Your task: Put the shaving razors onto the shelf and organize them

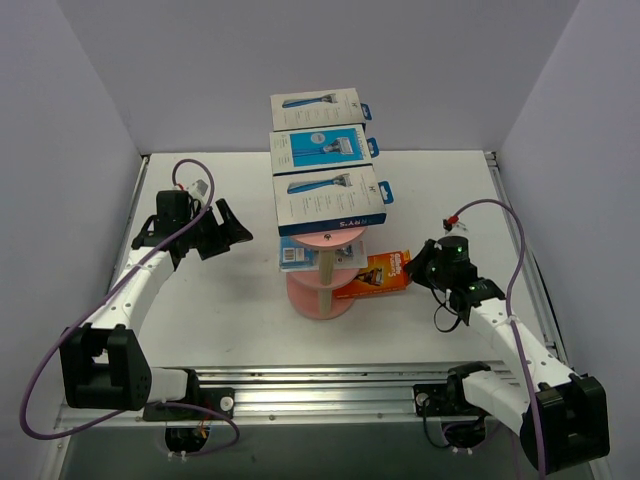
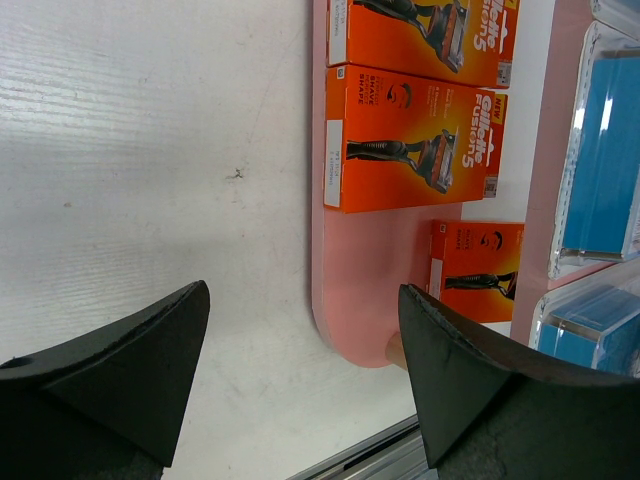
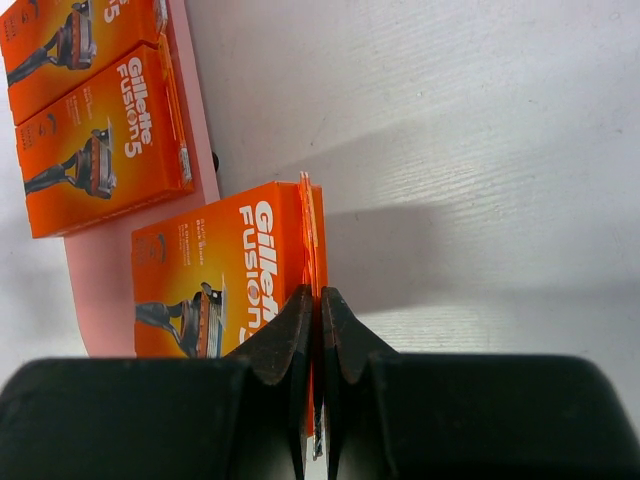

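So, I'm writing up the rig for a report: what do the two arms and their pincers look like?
The left arm and right arm have white links with black joints and bases. A purple cable loops along each. The left pincer and right pincer have matte black, wedge-shaped fingers.

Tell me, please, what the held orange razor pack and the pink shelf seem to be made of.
The orange razor pack looks like printed card, slightly glossy: crisp print, thin flat edge pinched by the right gripper. The pink shelf looks smooth and matte, perhaps plastic or painted board.
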`<state>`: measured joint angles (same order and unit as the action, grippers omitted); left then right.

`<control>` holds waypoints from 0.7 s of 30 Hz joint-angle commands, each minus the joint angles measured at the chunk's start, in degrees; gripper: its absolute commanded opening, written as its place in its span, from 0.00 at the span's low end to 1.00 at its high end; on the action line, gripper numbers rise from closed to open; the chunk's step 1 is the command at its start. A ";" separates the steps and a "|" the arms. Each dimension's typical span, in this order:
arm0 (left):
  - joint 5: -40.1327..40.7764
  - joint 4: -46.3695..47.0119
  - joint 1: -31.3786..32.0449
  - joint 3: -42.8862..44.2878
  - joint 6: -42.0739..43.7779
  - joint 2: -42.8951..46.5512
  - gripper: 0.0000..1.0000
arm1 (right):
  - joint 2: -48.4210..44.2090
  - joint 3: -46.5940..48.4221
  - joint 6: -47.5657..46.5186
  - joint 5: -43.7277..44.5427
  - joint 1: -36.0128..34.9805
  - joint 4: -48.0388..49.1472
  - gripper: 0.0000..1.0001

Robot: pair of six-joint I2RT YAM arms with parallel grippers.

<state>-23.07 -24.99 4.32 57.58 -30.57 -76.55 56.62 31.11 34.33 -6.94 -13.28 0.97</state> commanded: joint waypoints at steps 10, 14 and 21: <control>-1.28 3.02 -0.45 -0.19 1.04 0.18 0.85 | 0.77 -1.84 -1.02 -1.85 0.45 6.58 0.00; -1.28 3.02 -0.45 -0.19 1.04 0.26 0.85 | 1.30 -1.58 -0.84 -2.55 0.45 7.55 0.00; -1.28 3.02 -0.45 -0.19 1.04 0.26 0.85 | 3.58 -1.67 -0.31 -4.22 0.36 9.92 0.00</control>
<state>-23.40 -24.95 4.32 57.58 -30.57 -76.55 59.46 29.54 34.26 -9.72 -13.15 7.68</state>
